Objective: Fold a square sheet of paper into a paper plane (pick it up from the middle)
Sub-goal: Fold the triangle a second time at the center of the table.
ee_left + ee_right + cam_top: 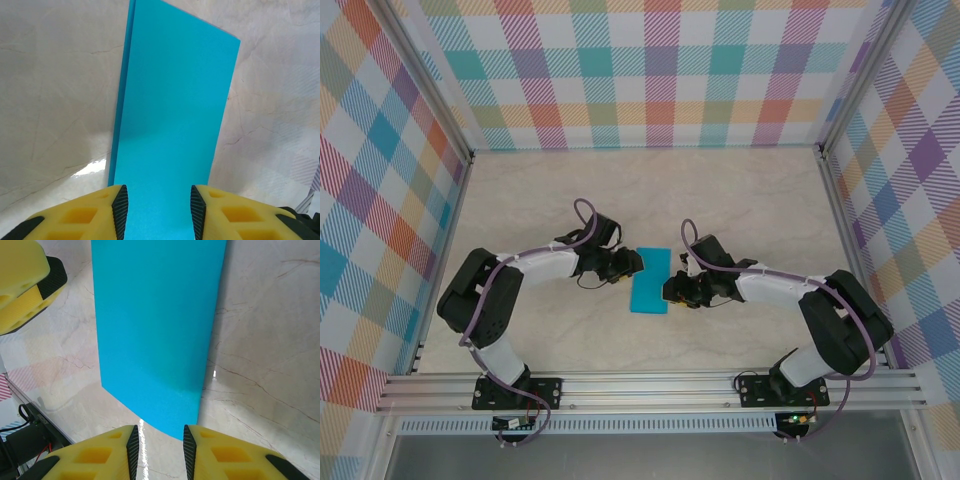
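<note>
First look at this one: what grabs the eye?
The teal sheet of paper, folded into a narrow rectangle, lies flat in the middle of the pale marbled table. The left gripper and right gripper flank it from opposite sides, jaws apart at its edges. Pastel plaid walls ring the scene.

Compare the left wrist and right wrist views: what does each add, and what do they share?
Left wrist: the teal paper has a second layer peeking out along its left edge, and it runs down between the fingers of the left gripper. Right wrist: a yellow finger of the left gripper at the top left, the paper's near corner just ahead of the right gripper, and cables at the lower left. Shared: the folded paper lying on the marble table, jaws open.
</note>
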Controlling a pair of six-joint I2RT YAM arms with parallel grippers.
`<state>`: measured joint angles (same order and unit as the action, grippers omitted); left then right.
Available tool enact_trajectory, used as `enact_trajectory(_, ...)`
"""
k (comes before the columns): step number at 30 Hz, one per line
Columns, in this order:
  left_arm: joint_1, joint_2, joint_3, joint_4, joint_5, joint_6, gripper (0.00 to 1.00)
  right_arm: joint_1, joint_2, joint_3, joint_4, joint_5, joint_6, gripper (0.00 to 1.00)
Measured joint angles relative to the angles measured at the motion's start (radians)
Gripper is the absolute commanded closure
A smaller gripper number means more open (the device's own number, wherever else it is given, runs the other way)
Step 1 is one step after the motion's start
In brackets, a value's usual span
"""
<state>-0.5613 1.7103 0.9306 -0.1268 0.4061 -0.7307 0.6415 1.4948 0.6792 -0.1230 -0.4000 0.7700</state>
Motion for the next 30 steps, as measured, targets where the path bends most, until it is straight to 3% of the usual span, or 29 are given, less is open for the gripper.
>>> enact_trajectory(30,0.026,0.061,-0.071,0.135,0.136,-0.048,0.65,0.0,-0.024,-0.001,-0.006,0.0,0.0,0.64)
